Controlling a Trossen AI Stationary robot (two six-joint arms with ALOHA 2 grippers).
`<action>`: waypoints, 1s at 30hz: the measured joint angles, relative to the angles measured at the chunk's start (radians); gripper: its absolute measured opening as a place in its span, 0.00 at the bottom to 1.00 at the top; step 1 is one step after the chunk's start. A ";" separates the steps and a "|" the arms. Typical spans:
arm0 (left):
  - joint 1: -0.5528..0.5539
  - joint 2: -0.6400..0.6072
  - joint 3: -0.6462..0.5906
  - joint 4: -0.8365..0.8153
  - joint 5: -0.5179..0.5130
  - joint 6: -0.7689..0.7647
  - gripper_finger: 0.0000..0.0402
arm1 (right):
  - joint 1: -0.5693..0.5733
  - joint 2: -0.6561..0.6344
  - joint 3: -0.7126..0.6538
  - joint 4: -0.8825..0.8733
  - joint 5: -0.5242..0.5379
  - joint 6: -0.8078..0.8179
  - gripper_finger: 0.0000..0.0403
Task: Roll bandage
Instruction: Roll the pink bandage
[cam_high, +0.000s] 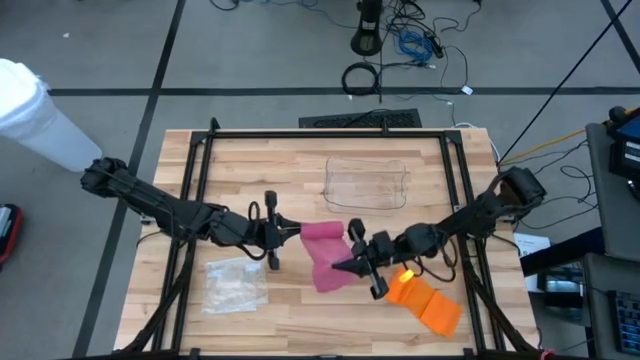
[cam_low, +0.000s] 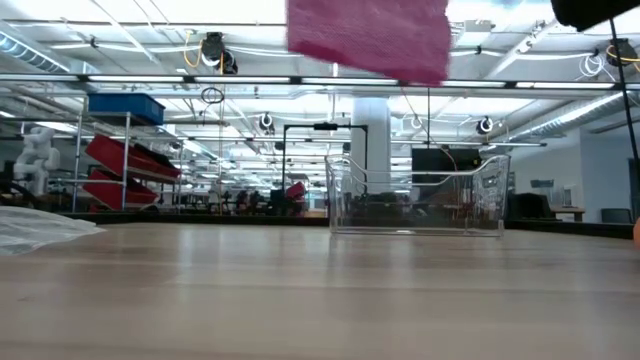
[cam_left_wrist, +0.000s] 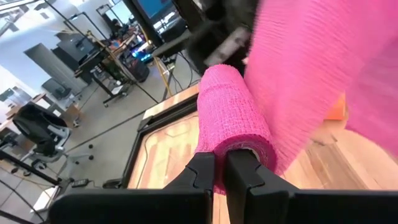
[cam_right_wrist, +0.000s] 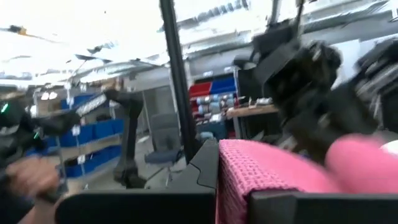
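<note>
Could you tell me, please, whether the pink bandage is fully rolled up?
No: the bandage is partly rolled, a loose strip hanging off.

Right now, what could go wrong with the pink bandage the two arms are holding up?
The left gripper pinches only the end of the pink roll, so it might slip out and drop to the table. The right gripper holds the loose strip; a hard pull could unwind the bandage instead of rolling it. The orange bandage lies close under the right arm and might get bumped.

No legible text — no labels, no numbers.
</note>
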 joint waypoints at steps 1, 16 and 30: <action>0.000 0.006 0.000 0.000 0.002 0.000 0.03 | -0.008 -0.012 0.011 -0.018 0.000 0.001 0.00; -0.029 0.027 0.000 0.007 0.006 0.030 0.03 | -0.080 -0.151 0.129 -0.380 0.185 0.031 0.00; -0.068 0.032 0.000 -0.054 0.068 0.044 0.03 | -0.180 -0.164 0.129 -0.497 0.157 0.783 0.27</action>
